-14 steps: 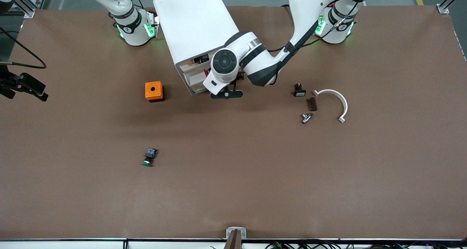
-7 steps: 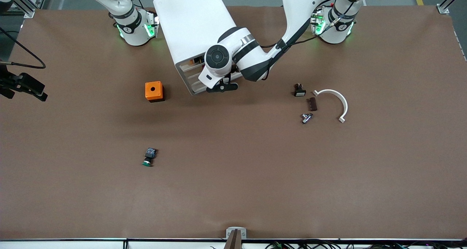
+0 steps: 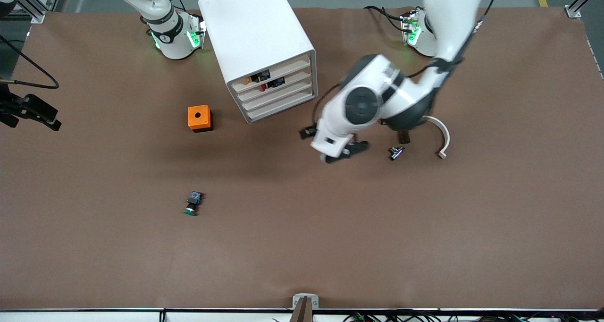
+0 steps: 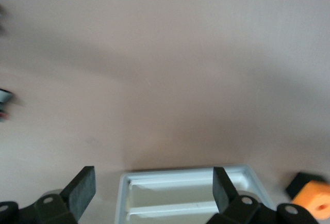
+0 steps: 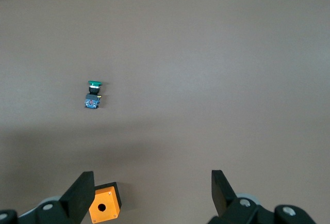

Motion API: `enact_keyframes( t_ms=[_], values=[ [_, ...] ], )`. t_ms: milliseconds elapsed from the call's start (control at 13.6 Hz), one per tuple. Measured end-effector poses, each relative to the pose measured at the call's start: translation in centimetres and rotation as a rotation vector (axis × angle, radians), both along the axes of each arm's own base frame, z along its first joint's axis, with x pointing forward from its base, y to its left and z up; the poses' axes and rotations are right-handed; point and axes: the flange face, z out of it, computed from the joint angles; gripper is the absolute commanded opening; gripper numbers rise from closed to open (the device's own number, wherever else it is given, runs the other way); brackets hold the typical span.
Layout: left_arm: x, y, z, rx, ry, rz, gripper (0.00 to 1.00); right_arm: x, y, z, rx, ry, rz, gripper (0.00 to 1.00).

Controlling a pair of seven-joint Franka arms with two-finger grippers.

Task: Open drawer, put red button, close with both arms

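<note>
The white four-drawer cabinet (image 3: 257, 34) stands near the robots' bases. The drawer (image 3: 295, 79), second from the top, sits flush with the others. A small red and black part (image 3: 263, 87), seemingly the red button, shows at its front. My left gripper (image 3: 328, 142) is open and empty, over bare table between the cabinet and the small parts toward the left arm's end. The left wrist view shows its jaws (image 4: 152, 185) apart, with the cabinet front (image 4: 185, 195) between them. My right gripper (image 5: 150, 188) is open and empty, high over the table and at the far left edge of the front view.
An orange box with a hole (image 3: 199, 118) stands beside the cabinet and also shows in the right wrist view (image 5: 104, 208). A green-capped button (image 3: 192, 204) lies nearer the front camera. A white curved piece (image 3: 441, 133), a brown block (image 3: 404, 136) and a silver fitting (image 3: 396, 152) lie by the left arm.
My left gripper has pulled away from the cabinet's front and swung toward the left arm's end of the table. The drawer fronts, hidden before, now show flush.
</note>
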Motion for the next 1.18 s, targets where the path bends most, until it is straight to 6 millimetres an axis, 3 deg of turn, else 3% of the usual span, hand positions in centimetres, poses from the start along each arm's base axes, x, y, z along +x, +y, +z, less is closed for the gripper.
enact_keyframes(
  t_ms=[73, 220, 514, 661, 881, 1175],
  values=[
    [1.8, 4.5, 3.1, 0.014, -0.033, 0.026, 1.0, 0.0, 0.0, 0.0, 0.0, 0.0, 0.0, 1.0],
    [3.6, 12.6, 8.6, 0.052, -0.105, 0.001, 1.0, 0.0, 0.0, 0.0, 0.0, 0.001, 0.0, 1.0],
    [3.3, 23.2, 15.7, 0.116, -0.197, -0.108, 1.0, 0.0, 0.0, 0.0, 0.0, 0.002, 0.0, 1.0],
    [2.7, 27.0, 17.8, 0.14, -0.209, -0.159, 1.0, -0.1, 0.0, 0.0, 0.0, 0.003, 0.0, 1.0],
    [1.4, 30.9, 20.2, 0.156, -0.222, -0.228, 1.0, -0.1, 0.0, 0.0, 0.0, 0.003, 0.0, 1.0],
    [-2.4, 33.4, 22.5, 0.188, -0.231, -0.289, 1.0, -0.1, 0.0, 0.1, 0.0, 0.004, 0.001, 1.0]
  ],
)
